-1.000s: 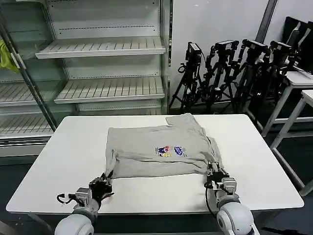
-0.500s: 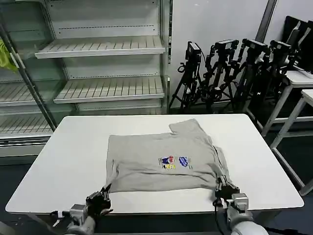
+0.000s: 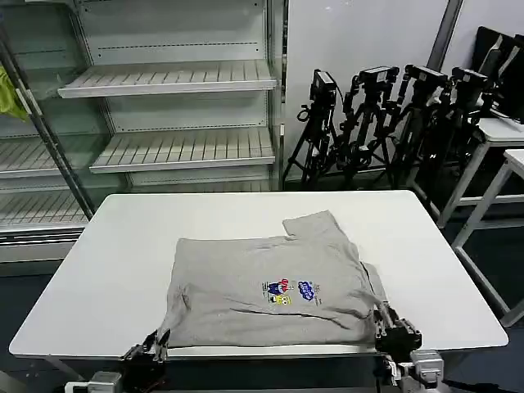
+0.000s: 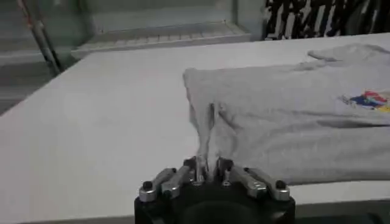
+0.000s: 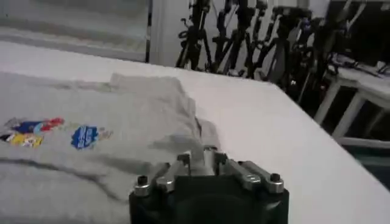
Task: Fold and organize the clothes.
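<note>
Dragging it toward me, I've brought the light grey soft-fabric shirt with the small multicoloured chest print point(image 3: 270, 282) to the white tabletop's point(image 3: 106, 262) near edge; left gripper point(image 3: 151, 348) and right gripper point(image 3: 391, 326) stay pinched on its near corners, ready for folding.

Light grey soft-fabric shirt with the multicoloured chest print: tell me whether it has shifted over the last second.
Yes. The light grey shirt has slid toward the white table's near edge, pulled by the left gripper and right gripper.
</note>
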{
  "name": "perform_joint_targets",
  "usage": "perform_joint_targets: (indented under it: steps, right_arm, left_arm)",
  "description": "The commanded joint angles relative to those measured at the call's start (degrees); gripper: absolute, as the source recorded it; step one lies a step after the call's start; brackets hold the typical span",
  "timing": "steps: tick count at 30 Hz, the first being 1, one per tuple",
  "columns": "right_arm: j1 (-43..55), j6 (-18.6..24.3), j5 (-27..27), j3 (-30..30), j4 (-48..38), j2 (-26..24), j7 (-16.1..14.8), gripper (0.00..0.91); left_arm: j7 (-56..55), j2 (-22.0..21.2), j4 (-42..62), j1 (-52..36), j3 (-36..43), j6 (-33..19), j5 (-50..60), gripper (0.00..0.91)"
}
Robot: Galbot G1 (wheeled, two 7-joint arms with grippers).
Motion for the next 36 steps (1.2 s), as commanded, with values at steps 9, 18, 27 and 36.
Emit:
perform_joint_targets:
  steps: [9, 18, 27, 36]
  right_arm:
    - [26.9, -2.0, 6.2, -6.1, -12.8, -1.7, 2.9, 0.907]
    - [48.1, -2.4, 2.1, -14.4, -35.2, 1.5, 3.1, 0.907]
    - [60.1, -2.2, 1.7, -18.0, -53.8, 5.1, 1.9, 0.907]
    - [67.7, -2.0, 1.9, -19.6, -63.5, 9.0, 1.2, 0.907]
  left_arm:
    - [-1.0, 7.2, 5.2, -18.3, -1.1, 0.8, -10.9, 0.907]
    - [-3.4, 11.8, 21.5, -38.8, 9.1, 0.9, -13.0, 0.907]
    - [-4.1, 10.3, 36.4, -53.8, 19.4, 1.0, -14.1, 0.907]
    - [-2.7, 9.9, 42.2, -58.3, 24.3, 1.0, -13.8, 0.907]
